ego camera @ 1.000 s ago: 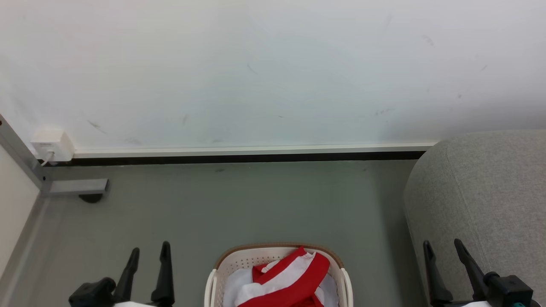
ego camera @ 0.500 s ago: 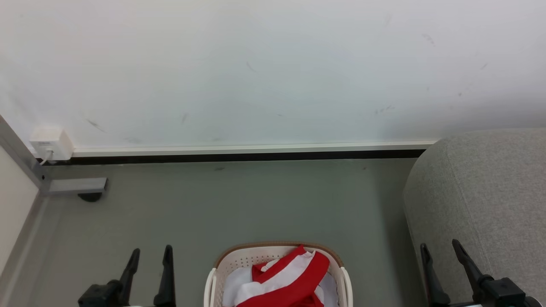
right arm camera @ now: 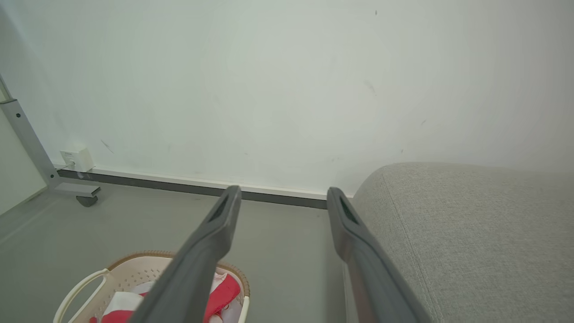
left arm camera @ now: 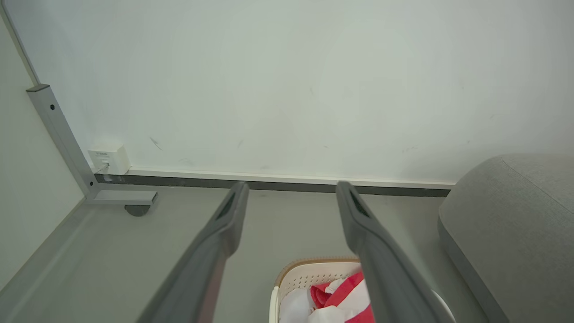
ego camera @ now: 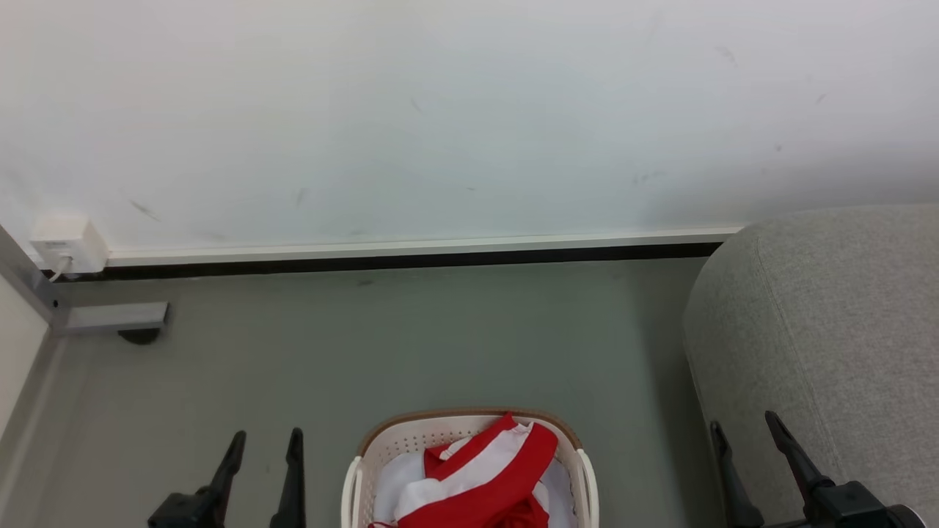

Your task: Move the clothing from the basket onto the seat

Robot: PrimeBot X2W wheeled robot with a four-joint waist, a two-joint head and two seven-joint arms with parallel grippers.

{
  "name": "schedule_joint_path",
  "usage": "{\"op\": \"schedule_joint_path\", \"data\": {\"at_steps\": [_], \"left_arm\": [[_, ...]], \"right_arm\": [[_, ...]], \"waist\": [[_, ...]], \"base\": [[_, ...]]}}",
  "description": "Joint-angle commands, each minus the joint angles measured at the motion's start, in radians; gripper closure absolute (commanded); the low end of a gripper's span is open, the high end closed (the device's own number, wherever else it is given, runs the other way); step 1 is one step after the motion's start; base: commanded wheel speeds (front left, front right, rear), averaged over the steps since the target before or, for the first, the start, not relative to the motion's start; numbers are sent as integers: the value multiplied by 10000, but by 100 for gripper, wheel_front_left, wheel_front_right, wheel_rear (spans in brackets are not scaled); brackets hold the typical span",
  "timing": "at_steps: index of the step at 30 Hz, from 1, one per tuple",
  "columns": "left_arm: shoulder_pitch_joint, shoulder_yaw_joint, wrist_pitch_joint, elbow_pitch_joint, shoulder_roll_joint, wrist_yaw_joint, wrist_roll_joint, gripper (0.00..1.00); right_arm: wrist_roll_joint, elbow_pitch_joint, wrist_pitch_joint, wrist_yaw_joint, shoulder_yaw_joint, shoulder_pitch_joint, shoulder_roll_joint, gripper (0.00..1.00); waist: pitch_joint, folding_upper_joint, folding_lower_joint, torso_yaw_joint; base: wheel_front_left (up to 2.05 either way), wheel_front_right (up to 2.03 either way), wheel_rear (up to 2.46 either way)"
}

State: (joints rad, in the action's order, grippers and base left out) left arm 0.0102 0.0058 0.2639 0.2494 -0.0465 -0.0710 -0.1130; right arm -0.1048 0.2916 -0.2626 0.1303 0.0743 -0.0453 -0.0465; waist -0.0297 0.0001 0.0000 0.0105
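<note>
At the bottom middle of the head view, the clothing (ego camera: pixel 488 473) lies heaped inside the basket (ego camera: pixel 411 438). It is red fabric crossed by a broad white band, and its top fold rises slightly above the brown rim. Paler white cloth (ego camera: pixel 396 488) shows beneath it on the basket's left side. It may be a separate piece, though the frame edge cuts it off too soon to be sure.

The basket stands on the grey floor (ego camera: pixel 440 337), near the seat (ego camera: pixel 829 330) but apart from it, with a strip of floor between them. The seat's rounded grey corner takes up the right side.

The left gripper (ego camera: pixel 267 435) hangs over the floor just left of the basket, its two dark fingers spread and holding nothing. The right gripper (ego camera: pixel 742 421) hangs to the basket's right, in front of the seat's near side, its fingers likewise parted and empty. Both are apart from the clothing and the basket.

Farther back, the floor meets a white wall (ego camera: pixel 440 110) along a pale baseboard (ego camera: pixel 411 246) with a dark strip below it. A small white socket box (ego camera: pixel 62 242) sits on the wall at the far left. Beside it is a grey metal frame foot (ego camera: pixel 110 317) on a dark caster.
</note>
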Motion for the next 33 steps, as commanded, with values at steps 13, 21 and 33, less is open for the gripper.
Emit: {"op": "schedule_joint_path", "data": {"at_steps": [13, 21, 33], "left_arm": [[1121, -455, 9, 651, -103, -332, 401, 0], [2780, -1638, -92, 2903, -412, -542, 856, 0], [5266, -3306, -1512, 6085, -688, -588, 1567, 0]], "right_arm": [[-266, -314, -21, 6, 56, -671, -60, 0], [-644, -627, -21, 6, 279, -1268, -57, 0], [-1132, -1133, -21, 6, 511, -2032, -55, 0]], "waist": [[-1128, -1, 0, 1104], [-2273, -1, 0, 1940], [-3913, -1, 0, 2583]], "base": [[0, 0, 0], [0, 0, 0], [0, 0, 0]]}}
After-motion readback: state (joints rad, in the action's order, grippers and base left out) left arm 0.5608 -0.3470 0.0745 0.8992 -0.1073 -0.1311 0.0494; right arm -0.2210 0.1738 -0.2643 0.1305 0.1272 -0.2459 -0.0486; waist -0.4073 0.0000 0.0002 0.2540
